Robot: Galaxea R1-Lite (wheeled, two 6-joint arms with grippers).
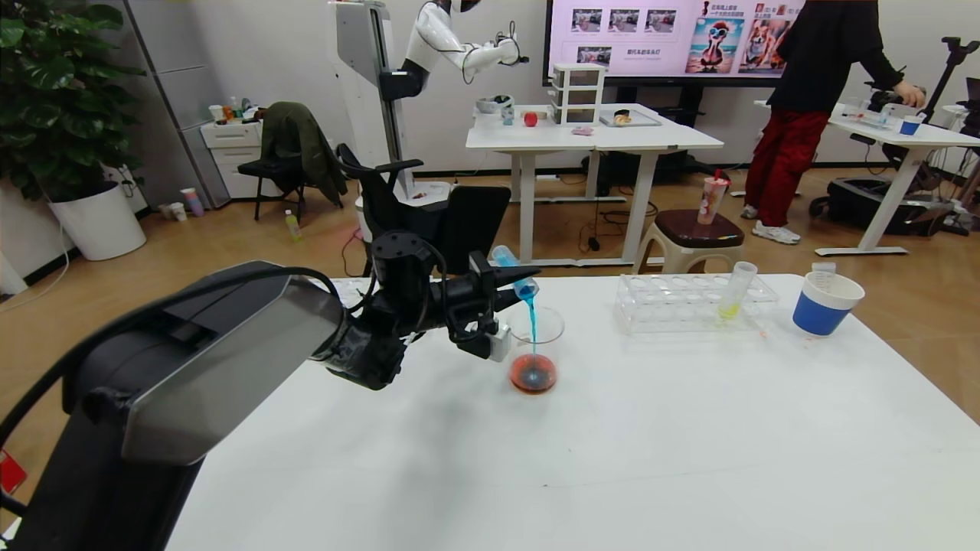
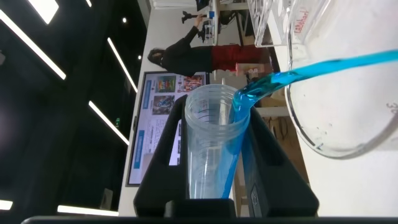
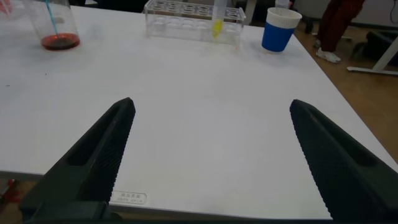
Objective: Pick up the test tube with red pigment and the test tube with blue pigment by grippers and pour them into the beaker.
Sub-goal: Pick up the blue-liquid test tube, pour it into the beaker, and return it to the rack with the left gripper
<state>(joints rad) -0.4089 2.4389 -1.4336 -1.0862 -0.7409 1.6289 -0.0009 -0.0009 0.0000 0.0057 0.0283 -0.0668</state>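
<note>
My left gripper (image 1: 514,280) is shut on the test tube with blue pigment (image 1: 514,273) and holds it tipped over the beaker (image 1: 534,350). A blue stream runs from the tube's mouth into the beaker, which holds red liquid at its bottom. In the left wrist view the tube (image 2: 211,146) sits between the black fingers and the blue stream arcs over the beaker rim (image 2: 323,146). My right gripper (image 3: 211,140) is open and empty over bare table near the front edge; the beaker (image 3: 55,25) shows far off. It is out of the head view. The test tube with red pigment is not in view.
A clear tube rack (image 1: 689,302) at the back right holds a tube with yellow-green liquid (image 1: 736,291). A blue-banded white paper cup (image 1: 825,304) stands right of it. The white table (image 1: 612,459) ends close behind the rack. A person stands in the far room.
</note>
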